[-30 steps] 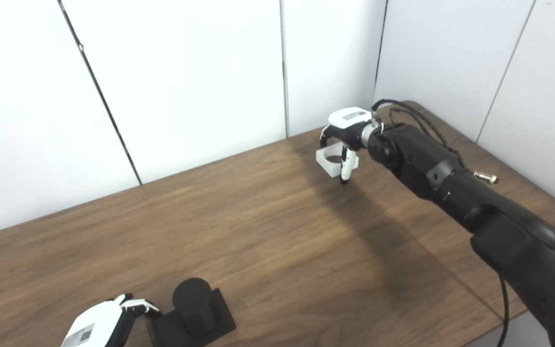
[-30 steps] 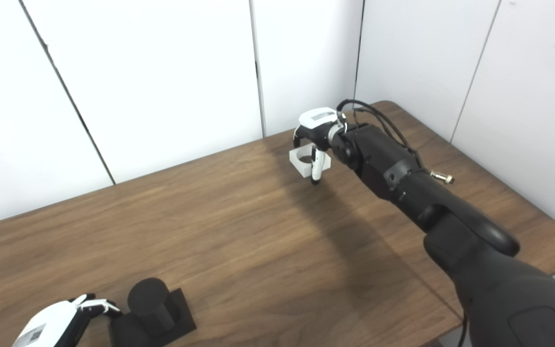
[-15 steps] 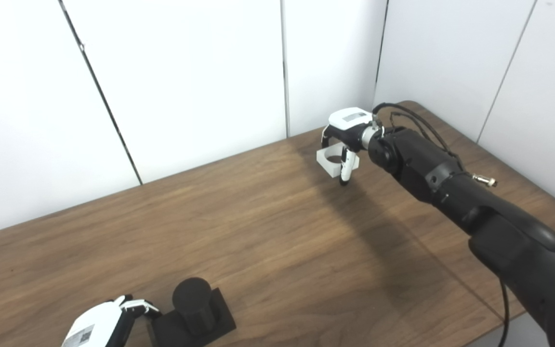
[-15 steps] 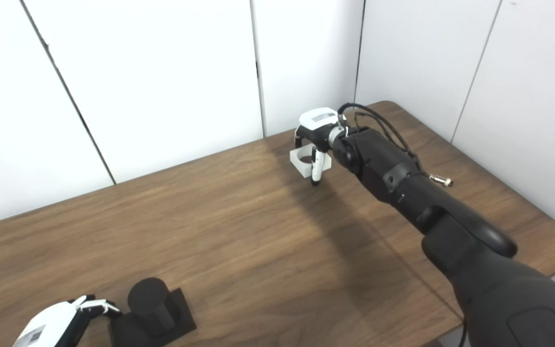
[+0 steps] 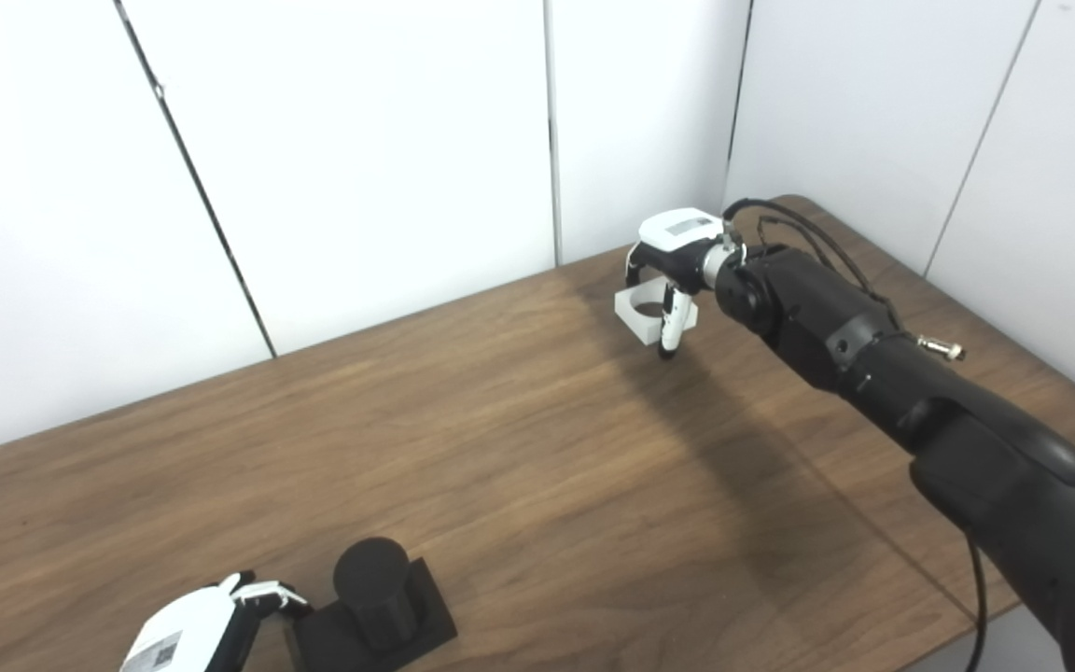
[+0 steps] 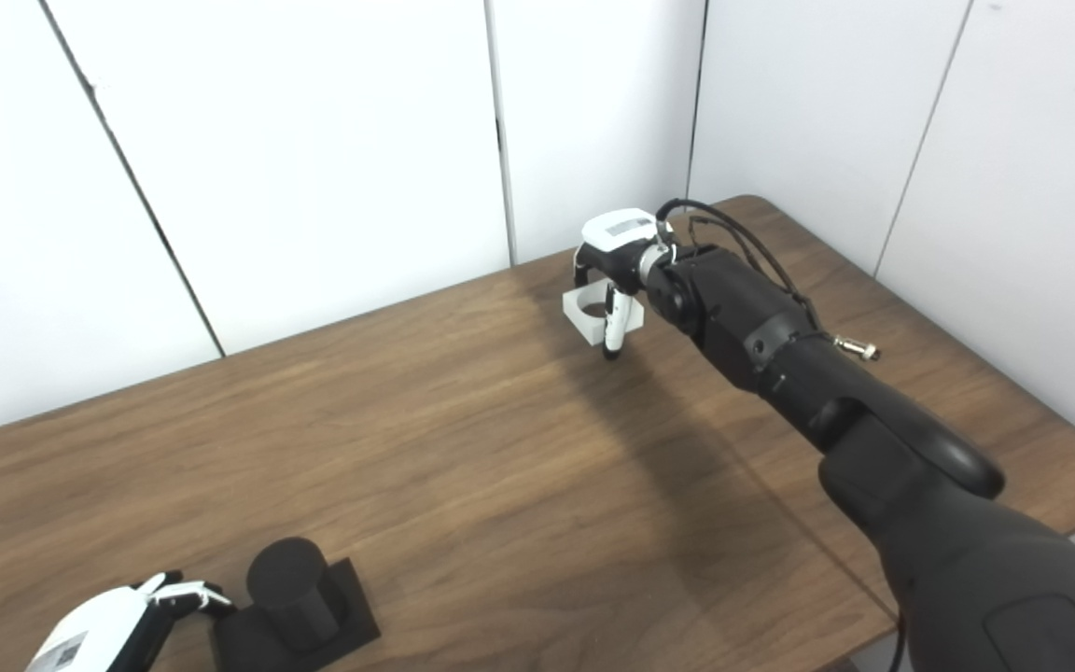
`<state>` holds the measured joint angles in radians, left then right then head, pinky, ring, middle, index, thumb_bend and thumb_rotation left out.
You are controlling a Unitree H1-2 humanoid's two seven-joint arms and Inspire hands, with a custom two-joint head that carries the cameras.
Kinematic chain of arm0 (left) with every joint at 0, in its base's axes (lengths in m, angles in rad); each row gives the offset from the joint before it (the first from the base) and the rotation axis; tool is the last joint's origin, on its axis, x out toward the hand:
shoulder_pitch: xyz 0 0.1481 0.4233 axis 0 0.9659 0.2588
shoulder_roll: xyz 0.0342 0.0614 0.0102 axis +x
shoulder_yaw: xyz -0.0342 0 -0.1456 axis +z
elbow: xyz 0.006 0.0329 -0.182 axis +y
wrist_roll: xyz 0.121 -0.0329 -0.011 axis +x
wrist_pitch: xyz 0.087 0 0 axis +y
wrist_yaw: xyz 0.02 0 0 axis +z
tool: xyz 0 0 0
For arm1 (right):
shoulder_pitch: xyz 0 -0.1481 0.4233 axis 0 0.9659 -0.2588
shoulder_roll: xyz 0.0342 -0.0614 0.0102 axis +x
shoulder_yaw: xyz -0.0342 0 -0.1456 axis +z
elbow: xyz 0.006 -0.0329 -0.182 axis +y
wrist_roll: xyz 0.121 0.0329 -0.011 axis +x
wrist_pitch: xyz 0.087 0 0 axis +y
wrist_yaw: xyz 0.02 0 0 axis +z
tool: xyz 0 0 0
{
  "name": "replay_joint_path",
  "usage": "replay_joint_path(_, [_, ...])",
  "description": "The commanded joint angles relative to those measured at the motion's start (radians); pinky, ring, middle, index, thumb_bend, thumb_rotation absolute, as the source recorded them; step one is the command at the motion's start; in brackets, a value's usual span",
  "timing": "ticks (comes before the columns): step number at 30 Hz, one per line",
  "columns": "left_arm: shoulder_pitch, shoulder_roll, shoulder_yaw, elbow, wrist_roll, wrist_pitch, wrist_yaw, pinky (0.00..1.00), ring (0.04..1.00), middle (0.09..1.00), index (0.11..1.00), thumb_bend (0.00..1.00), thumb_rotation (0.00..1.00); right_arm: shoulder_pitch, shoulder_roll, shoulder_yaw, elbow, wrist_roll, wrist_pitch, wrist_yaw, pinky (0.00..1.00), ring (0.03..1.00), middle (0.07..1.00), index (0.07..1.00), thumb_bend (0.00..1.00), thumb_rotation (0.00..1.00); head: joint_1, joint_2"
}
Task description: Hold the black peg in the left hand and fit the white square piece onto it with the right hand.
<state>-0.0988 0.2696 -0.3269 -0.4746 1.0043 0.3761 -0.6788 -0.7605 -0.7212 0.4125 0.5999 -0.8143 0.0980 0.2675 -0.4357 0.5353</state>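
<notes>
Left eye view: the black peg [image 5: 371,597] stands upright on its square base near the table's [image 5: 463,448] front edge. The left hand [image 5: 206,630], half cut off by the picture's bottom edge, has its fingers just beside the base; whether they grip it cannot be told. Near the far right corner the right hand [image 5: 666,280] arches over the white piece [image 5: 642,313]. Right eye view: its fingers [image 6: 610,327] straddle the piece's rim, apparently touching; a firm clamp cannot be confirmed. The piece's round hole is empty.
</notes>
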Motion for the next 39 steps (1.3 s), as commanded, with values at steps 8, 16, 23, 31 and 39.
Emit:
replay_joint_path(8, [0.039, 0.032, -0.014, 0.019, 0.034, 0.012, -0.042, 1.0, 0.965, 0.839, 0.486, 0.51, 0.05, 0.006, -0.038, -0.01, 0.013, -0.004, -0.066, -0.06, 0.75, 0.836, 0.755, 0.484, 0.53, 0.14, 0.003, 0.007])
replay_joint_path(16, [0.033, 0.03, -0.005, 0.019, 0.022, 0.028, -0.053, 1.0, 0.964, 0.835, 0.486, 0.51, 0.05, 0.008, -0.044, -0.003, 0.001, -0.019, -0.078, -0.059, 0.79, 0.844, 0.756, 0.484, 0.53, 0.13, 0.003, 0.013])
replay_joint_path(23, [0.026, 0.03, -0.021, 0.035, 0.035, 0.017, -0.037, 1.0, 0.96, 0.831, 0.484, 0.51, 0.05, 0.012, -0.032, -0.017, 0.005, 0.003, -0.092, -0.07, 0.84, 0.848, 0.751, 0.483, 0.53, 0.13, 0.017, 0.024])
replay_joint_path(31, [0.027, 0.029, -0.015, 0.011, 0.036, 0.033, -0.055, 1.0, 0.956, 0.832, 0.485, 0.51, 0.05, 0.037, -0.02, -0.035, -0.18, 0.034, -0.091, 0.011, 0.87, 0.882, 0.758, 0.483, 0.53, 0.14, 0.037, 0.061])
replay_joint_path(39, [0.026, 0.02, -0.017, -0.019, 0.045, 0.055, -0.077, 1.0, 0.955, 0.828, 0.486, 0.51, 0.05, 0.066, 0.019, -0.033, -0.619, 0.015, -0.071, 0.186, 0.98, 0.917, 0.764, 0.483, 0.53, 0.14, 0.099, 0.097])
